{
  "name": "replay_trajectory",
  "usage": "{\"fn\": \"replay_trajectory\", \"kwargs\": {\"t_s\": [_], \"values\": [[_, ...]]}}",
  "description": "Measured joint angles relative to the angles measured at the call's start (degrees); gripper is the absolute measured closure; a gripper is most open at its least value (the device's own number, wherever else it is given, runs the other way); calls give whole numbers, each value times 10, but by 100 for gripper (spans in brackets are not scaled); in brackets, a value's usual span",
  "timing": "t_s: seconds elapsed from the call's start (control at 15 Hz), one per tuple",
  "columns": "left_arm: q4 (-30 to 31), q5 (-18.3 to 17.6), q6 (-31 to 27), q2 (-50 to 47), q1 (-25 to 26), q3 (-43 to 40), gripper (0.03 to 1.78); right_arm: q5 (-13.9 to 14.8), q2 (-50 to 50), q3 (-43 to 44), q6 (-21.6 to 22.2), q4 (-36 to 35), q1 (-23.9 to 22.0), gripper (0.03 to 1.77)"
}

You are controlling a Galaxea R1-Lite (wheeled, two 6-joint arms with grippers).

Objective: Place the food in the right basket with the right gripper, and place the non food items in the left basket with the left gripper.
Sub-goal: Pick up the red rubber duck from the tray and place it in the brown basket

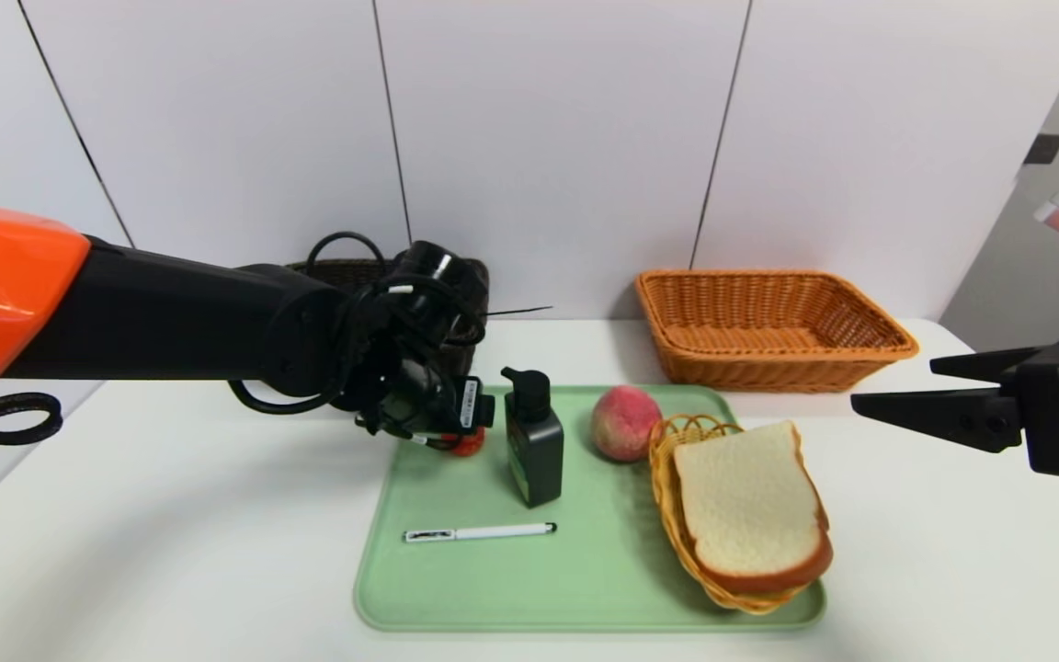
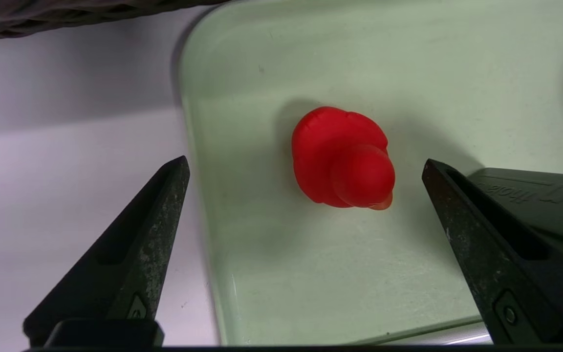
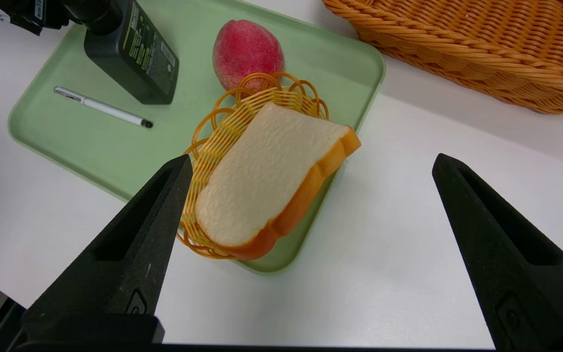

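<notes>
The left pincer point(image 2: 306, 168), a black pointed two-fingered claw on an arm with an orange shell, is positioned above the far left corner of the pale green rectangular plastic tray point(image 1: 456, 588); its jaws are spread wide and hold nothing. A small glossy red rounded toy point(image 2: 342, 157) lies on the tray between the two fingertips, touching neither. The dark brown rectangular wicker basket point(image 1: 346, 272) stands at the far left of the white tabletop point(image 1: 153, 552), largely hidden behind the left arm. The right pincer point(image 1: 897, 386), a black claw with long pointed jaws, hangs above the right side of the tabletop, well apart from the tray, fully open and empty. The thick white bread slice with tan crust point(image 1: 750, 506) rests tilted in a small yellow oval scalloped wicker dish point(image 1: 677, 441) at the right edge of the tray. The pink-red peach point(image 1: 624, 422) sits on the tray just beside the far end of that dish. A dark green upright pump bottle point(image 1: 532, 450) stands near the tray centre, and a white pen point(image 1: 480, 531) lies flat on the tray in front of it. The large orange-tan rectangular wicker basket point(image 1: 773, 326) stands at the far right of the tabletop, behind the tray.
</notes>
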State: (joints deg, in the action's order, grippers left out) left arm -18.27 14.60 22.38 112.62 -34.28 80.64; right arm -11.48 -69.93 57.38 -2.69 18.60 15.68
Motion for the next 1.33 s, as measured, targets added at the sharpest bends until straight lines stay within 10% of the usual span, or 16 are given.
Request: {"fn": "replay_trajectory", "kwargs": {"t_s": [1.33], "values": [[-1,0,10,40,-17,10,12,-1,14,-15,0,0,0,10]]}}
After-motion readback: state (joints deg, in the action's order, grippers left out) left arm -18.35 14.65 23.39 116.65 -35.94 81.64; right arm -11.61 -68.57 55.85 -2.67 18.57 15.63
